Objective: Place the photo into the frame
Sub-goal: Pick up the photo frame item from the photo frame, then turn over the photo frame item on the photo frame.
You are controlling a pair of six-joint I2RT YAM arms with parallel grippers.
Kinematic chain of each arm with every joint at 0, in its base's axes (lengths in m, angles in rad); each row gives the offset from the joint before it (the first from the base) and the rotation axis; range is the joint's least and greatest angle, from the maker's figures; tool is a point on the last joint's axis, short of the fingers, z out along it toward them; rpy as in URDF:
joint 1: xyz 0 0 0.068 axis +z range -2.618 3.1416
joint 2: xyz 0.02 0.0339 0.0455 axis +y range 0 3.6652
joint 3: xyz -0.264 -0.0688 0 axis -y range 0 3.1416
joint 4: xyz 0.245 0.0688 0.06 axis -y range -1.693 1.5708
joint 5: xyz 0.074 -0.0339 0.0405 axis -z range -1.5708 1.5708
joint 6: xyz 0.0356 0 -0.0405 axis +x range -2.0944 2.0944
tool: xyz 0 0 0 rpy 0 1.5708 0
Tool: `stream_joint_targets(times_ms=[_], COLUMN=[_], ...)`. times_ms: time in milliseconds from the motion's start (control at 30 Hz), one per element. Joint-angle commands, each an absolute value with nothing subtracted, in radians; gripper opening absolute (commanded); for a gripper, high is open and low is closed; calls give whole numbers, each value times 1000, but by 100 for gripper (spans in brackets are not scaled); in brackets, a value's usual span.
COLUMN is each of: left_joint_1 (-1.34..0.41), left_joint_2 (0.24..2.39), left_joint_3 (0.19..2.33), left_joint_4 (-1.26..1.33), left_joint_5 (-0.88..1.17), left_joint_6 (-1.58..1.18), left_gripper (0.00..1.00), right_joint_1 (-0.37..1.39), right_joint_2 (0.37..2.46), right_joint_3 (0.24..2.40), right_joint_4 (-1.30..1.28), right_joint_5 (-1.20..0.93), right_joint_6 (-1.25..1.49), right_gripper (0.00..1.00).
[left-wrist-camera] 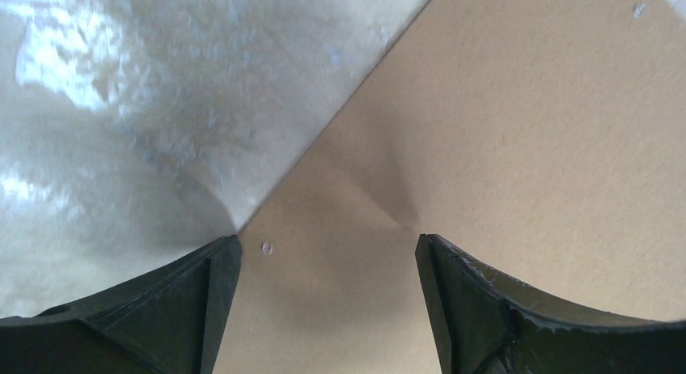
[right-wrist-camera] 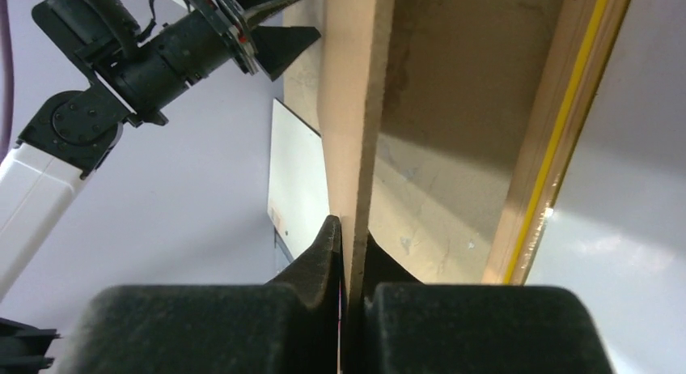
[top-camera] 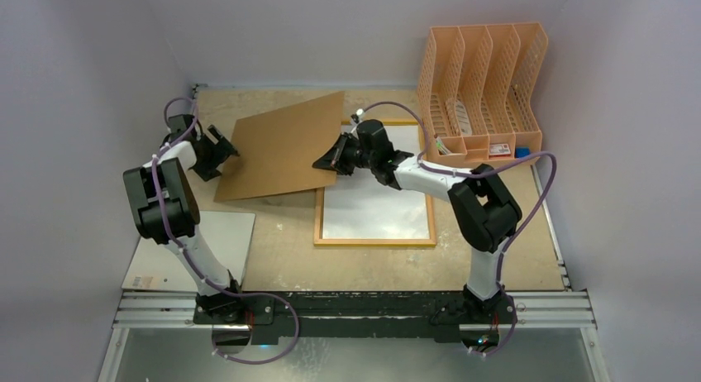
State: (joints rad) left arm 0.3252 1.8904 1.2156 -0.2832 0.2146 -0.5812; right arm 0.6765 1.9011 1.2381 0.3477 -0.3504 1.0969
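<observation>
The right gripper (right-wrist-camera: 350, 232) is clamping the thin right edge of the brown backing board (top-camera: 285, 142), a matte fibreboard rectangle overlapping the far-left corner of the frame (top-camera: 376, 242). The left gripper (left-wrist-camera: 328, 243) is holding its fingers apart at the board's left edge. The frame is lying flat right of centre, wood-coloured back up, enclosing what appears to be the photo (top-camera: 376, 210), glossy plain white side up. The speckled chipboard table (top-camera: 281, 258) is standing between pale walls (top-camera: 99, 59), with a peach lattice file rack (top-camera: 484, 84) far right.
</observation>
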Motion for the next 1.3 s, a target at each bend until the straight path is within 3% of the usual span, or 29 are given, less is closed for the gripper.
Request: stream_joint_targets(times_ms=[0, 300, 767, 1033, 1267], left_joint_1=[306, 198, -17, -263, -356], left_joint_2=[1781, 1545, 1163, 1076, 1026], left_joint_3=[1247, 1245, 922, 884, 814], left_joint_4=[-414, -337, 253, 136, 199], left_joint_5=[215, 253, 651, 587, 426], left_joint_6=[-536, -396, -127, 276, 419], left_gripper=[84, 83, 82, 79, 79], right_joint_1=[683, 646, 535, 512, 509], right_joint_2=[1832, 1784, 1697, 1603, 1501], right_joint_3=[1326, 1467, 1554, 1525, 1486], right_joint_4=[299, 164, 118, 98, 62], right_joint_5=[-297, -314, -445, -453, -424], right_joint_6=[1054, 1044, 1156, 1221, 1252], right_gripper=[0, 0, 0, 0, 0])
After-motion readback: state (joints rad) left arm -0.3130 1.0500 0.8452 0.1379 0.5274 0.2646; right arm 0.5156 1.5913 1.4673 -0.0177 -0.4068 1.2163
